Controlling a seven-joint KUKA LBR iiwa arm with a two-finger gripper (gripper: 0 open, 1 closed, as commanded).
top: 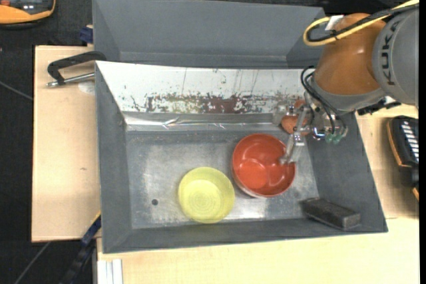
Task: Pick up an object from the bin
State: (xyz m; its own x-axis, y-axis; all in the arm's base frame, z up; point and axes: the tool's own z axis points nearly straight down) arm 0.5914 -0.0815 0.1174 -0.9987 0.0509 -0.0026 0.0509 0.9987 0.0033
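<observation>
One gripper (291, 151) meets the red bowl (259, 168) at its right rim.

bowl (263, 166): red | bowl (206, 194): yellow | block (331, 213): dark grey | bin (110, 163): grey

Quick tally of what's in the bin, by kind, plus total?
Bowls: 2 (red bowl, yellow bowl)
Blocks: 1 (dark block, by the near right corner)
Total: 3
</observation>
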